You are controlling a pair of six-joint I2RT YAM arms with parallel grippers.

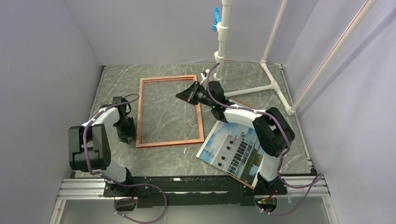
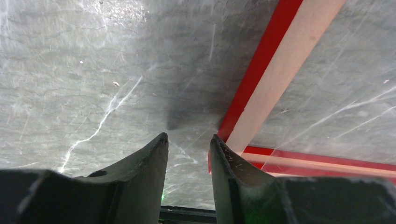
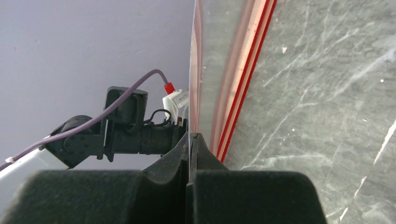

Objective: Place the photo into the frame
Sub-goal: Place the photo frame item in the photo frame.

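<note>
tbl (image 1: 116, 84): grey marble | on it: frame (image 1: 170, 142), photo (image 1: 226, 144), PVC stand (image 1: 254, 88)

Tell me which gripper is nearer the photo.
Right. The right gripper is at the frame's right rail, just past the photo's far edge. The left gripper sits by the frame's near-left corner, with the frame between it and the photo.

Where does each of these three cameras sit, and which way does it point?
Top external: above, behind the arm bases, looking down on table, frame and photo; both arms show.
Left wrist: on the left arm, facing down at the frame's corner; open left gripper shows.
Right wrist: on the right arm, looking along the frame's edge; right gripper shows, shut on the clear pane.
Shared: all three see the frame.
</note>
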